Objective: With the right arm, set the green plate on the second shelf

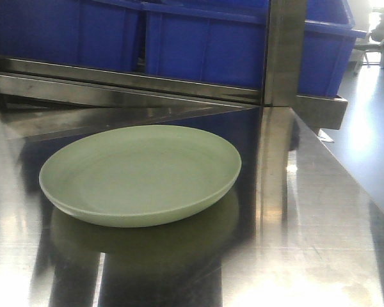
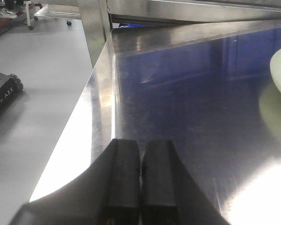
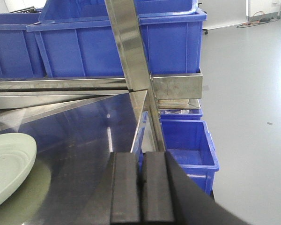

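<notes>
With the green plate lying flat on the steel shelf and the right gripper closed and empty to its right, grasping looks unbegun: its jaws must open and reach left.

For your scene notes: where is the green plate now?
Front view: the green plate lies flat on the steel shelf, left of the upright post.
</notes>
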Motion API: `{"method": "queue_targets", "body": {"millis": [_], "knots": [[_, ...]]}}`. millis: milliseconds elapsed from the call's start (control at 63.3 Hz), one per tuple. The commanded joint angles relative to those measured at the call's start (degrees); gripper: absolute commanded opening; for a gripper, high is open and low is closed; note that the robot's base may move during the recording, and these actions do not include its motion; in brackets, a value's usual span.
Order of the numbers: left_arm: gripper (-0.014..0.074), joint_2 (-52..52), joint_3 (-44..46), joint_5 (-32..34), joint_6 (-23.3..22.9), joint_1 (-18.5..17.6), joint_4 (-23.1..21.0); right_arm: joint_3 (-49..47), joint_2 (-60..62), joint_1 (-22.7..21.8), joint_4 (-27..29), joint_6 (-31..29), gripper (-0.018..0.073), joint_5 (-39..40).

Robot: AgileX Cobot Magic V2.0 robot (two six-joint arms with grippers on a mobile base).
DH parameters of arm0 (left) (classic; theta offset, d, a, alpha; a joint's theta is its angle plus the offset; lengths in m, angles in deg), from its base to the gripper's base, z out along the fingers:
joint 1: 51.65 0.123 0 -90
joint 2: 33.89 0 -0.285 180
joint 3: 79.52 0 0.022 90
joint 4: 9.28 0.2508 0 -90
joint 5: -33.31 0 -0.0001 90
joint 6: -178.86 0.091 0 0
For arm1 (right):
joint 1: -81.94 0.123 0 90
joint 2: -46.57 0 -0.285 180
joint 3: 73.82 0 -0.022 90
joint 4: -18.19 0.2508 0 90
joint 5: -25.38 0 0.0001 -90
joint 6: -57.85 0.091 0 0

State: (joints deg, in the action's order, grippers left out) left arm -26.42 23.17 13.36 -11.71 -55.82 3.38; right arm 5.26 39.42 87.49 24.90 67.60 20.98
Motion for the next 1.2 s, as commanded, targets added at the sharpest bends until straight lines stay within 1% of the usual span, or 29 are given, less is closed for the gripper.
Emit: {"method": "queue_targets", "body": {"millis": [0, 1184], "knots": [[0.0125, -1.4, -2.4, 3.5, -0.3, -0.3, 0.1, -0.4, 1.0, -0.2, -0.2, -0.3, 0.0054, 4.8], [0.0125, -1.4, -2.4, 3.5, -0.3, -0.3, 0.1, -0.4, 1.0, -0.2, -0.2, -0.3, 0.0054, 4.8]]}}
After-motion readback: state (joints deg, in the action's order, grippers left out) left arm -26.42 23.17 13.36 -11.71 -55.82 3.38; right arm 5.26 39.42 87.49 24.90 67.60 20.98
